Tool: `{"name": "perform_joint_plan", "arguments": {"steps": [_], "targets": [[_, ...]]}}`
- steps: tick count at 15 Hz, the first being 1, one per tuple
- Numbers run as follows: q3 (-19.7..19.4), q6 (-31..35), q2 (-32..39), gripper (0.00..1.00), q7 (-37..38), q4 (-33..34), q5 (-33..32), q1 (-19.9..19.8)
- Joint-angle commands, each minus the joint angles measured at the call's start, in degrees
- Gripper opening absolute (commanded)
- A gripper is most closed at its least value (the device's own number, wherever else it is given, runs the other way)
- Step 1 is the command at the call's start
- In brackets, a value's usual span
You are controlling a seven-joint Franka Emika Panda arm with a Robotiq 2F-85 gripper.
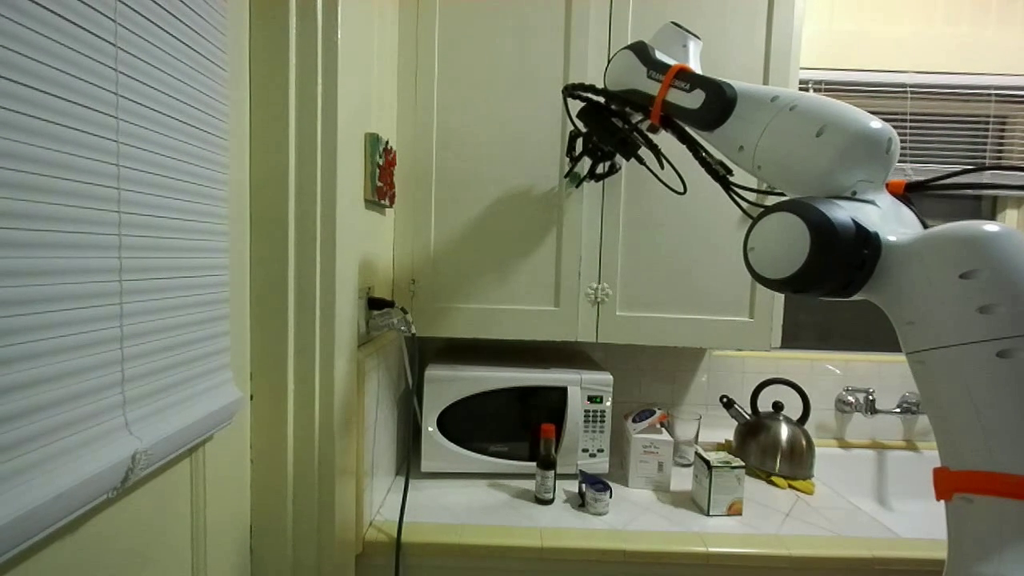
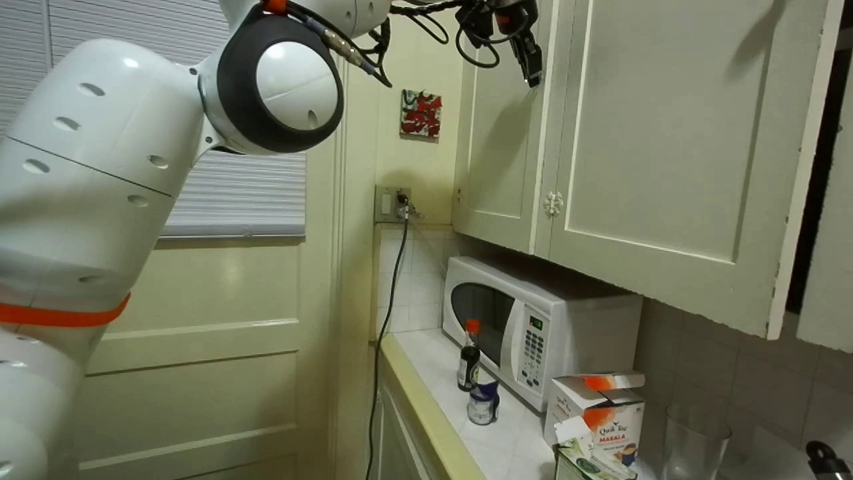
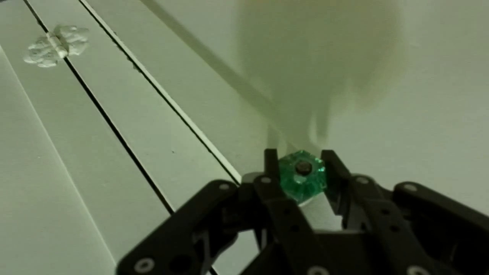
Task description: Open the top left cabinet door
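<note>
**The grip before the swing**

From where I stand, the top left cabinet door (image 1: 496,172) hangs above the microwave (image 1: 512,420), beside a matching cream door (image 1: 680,240); it appears closed, or so little ajar that I cannot tell. In the wrist view the two fingers (image 3: 271,162) of the gripper (image 3: 300,162) lie against opposite sides of the faceted green knob (image 3: 301,181) and appear to clasp it (pressure itself is not a thing the eye can read). The step in hand I take to be the start of the pull. To do it well, draw first straight out from the door's face, slowly, so that any binding along the painted edge gives way without a jerk. The path should then bend into an arc: a small fitting (image 1: 413,286), probably a hinge, shows at the edge opposite the knob, so the door ought to turn about that side, and the gripper should turn with it. A pull held straight for too long could drag the smooth facets out from between the fingers. Note also the dark cables (image 1: 718,166), looped near the gripper in front of the matching cream door; they want slack, and room from the opening edge. The wall (image 1: 374,72) bearing a small painting (image 1: 380,170) stands next to the presumed hinge side and may limit the swing.
</note>
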Motion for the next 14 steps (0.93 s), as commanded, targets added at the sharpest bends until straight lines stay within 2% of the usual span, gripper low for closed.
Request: {"name": "perform_joint_plan", "arguments": {"steps": [1, 4, 5, 7, 9, 11, 12, 14], "targets": [[0.7, -7.8, -5.3, 0.08, 0.4, -4.4, -0.9, 1.9], [1.5, -10.9, -7.6, 0.08, 1.4, -6.1, -0.3, 2.6], [1.6, -11.3, -8.3, 0.57, 2.0, -6.8, -0.3, 2.9], [1.8, -12.5, -10.2, 0.63, 3.2, -8.7, -1.4, 4.3], [2.4, -15.2, -12.1, 0.80, 4.4, -10.6, -1.6, 5.8], [2.5, -19.1, -14.2, 0.95, 6.5, -12.5, -4.4, 7.7], [2.4, -21.9, -15.6, 1.00, 7.4, -13.8, -6.7, 8.5], [2.5, -27.4, -18.4, 1.00, 6.9, -15.9, -10.3, 9.4]]}}
